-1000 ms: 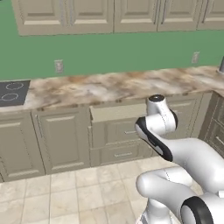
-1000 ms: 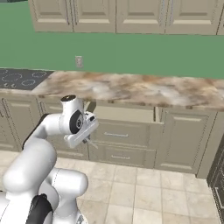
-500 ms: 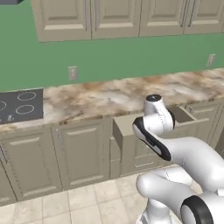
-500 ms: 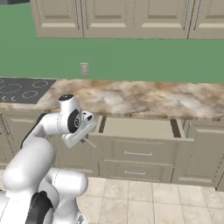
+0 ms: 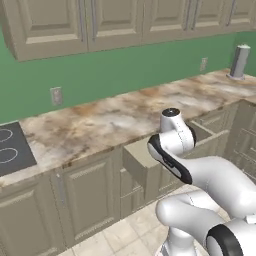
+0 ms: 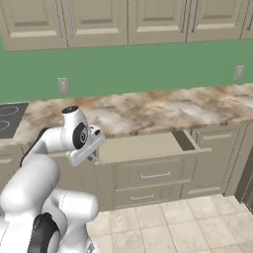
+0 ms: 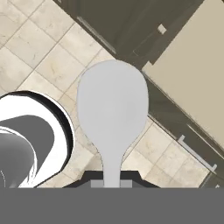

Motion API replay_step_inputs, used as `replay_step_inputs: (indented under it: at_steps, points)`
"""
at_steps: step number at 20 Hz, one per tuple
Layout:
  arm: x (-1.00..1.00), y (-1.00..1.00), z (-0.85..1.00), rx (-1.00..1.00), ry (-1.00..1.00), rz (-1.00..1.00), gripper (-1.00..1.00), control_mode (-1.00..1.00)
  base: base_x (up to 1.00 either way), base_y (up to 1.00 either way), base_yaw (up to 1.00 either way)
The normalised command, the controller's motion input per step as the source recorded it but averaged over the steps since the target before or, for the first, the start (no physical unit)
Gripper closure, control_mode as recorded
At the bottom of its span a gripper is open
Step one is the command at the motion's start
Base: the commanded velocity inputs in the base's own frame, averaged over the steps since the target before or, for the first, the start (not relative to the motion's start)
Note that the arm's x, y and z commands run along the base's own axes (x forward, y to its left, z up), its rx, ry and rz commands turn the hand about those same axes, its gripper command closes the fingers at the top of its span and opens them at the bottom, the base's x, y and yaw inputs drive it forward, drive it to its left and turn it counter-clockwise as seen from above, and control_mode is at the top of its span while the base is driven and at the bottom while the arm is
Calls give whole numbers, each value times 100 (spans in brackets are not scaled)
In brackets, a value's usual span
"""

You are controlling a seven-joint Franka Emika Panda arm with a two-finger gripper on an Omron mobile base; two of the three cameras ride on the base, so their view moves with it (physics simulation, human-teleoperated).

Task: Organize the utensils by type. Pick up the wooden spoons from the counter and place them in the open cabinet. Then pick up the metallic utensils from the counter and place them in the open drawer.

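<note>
Here a grey metal spoon (image 7: pixel 113 111) is seen pinched by its handle in the claw (image 7: pixel 112 181), whose fingers are pressed together on it at the bottom of the hand view. The spoon's oval bowl stands out from the claw over pale floor tiles (image 7: pixel 30 52), with dark cabinet fronts crossing the upper part of that view and the flat tan inside of the open drawer (image 7: pixel 199 83) lying at the upper right. In the right base view the claw (image 6: pixel 94 154) is held at the left end of the pulled-out drawer (image 6: pixel 143 147), just beside its front corner and below the edge of the tabletop (image 6: pixel 148 106). In the left base view the drawer (image 5: pixel 142 162) juts out from the beige lower cabinets, partly hidden behind the white arm (image 5: pixel 172 140). The marbled tabletop (image 5: pixel 110 120) is shown running along the green wall, with a black cooktop (image 5: pixel 12 150) at its left end and a grey cylinder (image 5: pixel 239 62) standing at the far right
</note>
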Motion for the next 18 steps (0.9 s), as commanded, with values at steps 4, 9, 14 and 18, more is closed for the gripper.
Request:
replay_step_inputs:
  at_steps: [4,9,14,18]
  points:
    - [0,0,0,0,0,0,100,100,9,68,-58]
    - [0,0,0,0,0,0,100,100,-7,64,-59]
    - [0,0,0,0,0,0,100,100,-2,64,-56]
    - [0,0,0,0,0,0,100,100,0,65,-60]
